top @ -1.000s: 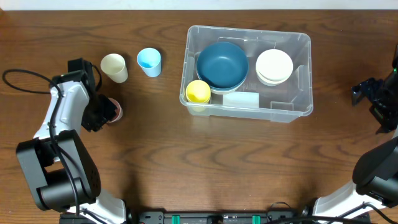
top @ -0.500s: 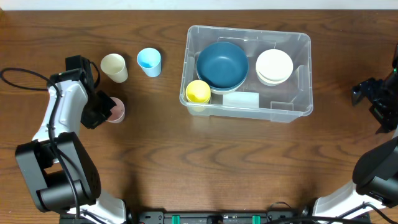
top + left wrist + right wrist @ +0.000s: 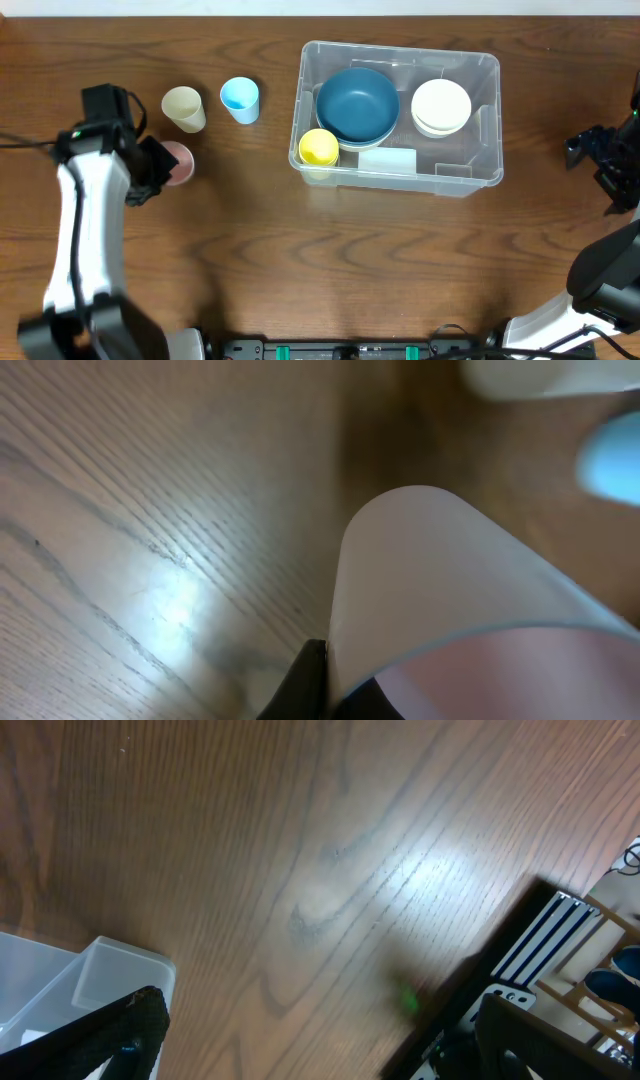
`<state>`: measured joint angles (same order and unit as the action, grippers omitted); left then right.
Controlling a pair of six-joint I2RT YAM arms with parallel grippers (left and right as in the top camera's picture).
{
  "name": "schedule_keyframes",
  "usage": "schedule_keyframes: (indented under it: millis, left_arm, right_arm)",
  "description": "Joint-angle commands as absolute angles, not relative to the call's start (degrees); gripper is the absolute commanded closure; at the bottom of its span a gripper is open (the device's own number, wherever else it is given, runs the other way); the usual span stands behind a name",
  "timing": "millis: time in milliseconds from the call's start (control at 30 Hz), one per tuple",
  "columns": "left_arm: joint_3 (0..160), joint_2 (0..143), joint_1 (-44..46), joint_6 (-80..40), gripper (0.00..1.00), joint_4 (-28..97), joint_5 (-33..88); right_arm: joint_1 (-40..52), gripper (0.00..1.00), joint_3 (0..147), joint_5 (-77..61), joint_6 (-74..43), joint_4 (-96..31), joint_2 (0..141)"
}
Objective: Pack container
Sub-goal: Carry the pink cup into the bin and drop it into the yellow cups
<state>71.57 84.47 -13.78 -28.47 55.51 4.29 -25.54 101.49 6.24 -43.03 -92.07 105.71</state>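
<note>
Left gripper [image 3: 160, 169] clamps pink cup [image 3: 180, 161]; cream cup [image 3: 184, 108] sits just beyond it. Right gripper [image 3: 578, 150] hangs released, container [image 3: 398, 48] well to its left.

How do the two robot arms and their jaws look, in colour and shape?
The left arm has long white links, black joints and black jaws; a thin black cable runs to it. The right arm has a grey-white link and black jaws.
</note>
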Motion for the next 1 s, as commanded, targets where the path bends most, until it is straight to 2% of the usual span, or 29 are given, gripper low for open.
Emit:
schedule_keyframes:
  millis: [0,200,400,700,967]
  left_arm:
    - [74.56,76.77,-13.93,-28.12,0.94,56.23,7.9]
    - [75.16,63.92,-11.0,-28.32,0.94,52.56,17.32]
    - [75.16,58.37,-0.82,-29.67,0.94,45.76,18.83]
    - [75.13,64.69,15.59,-29.63,0.94,40.27,18.5]
    - [75.13,74.74,22.39,-29.63,0.94,39.51,15.46]
  right_arm:
    - [-25.58,0.01,101.43,6.87,-43.7,-92.12,105.45]
    - [-25.61,0.01,101.43,6.87,-43.68,-92.12,105.45]
    - [-25.58,0.01,101.43,6.87,-43.68,-92.12,105.45]
    - [-25.61,0.01,101.43,6.87,-43.7,-92.12,105.45]
    - [-25.61,0.01,101.43,6.87,-43.68,-92.12,105.45]
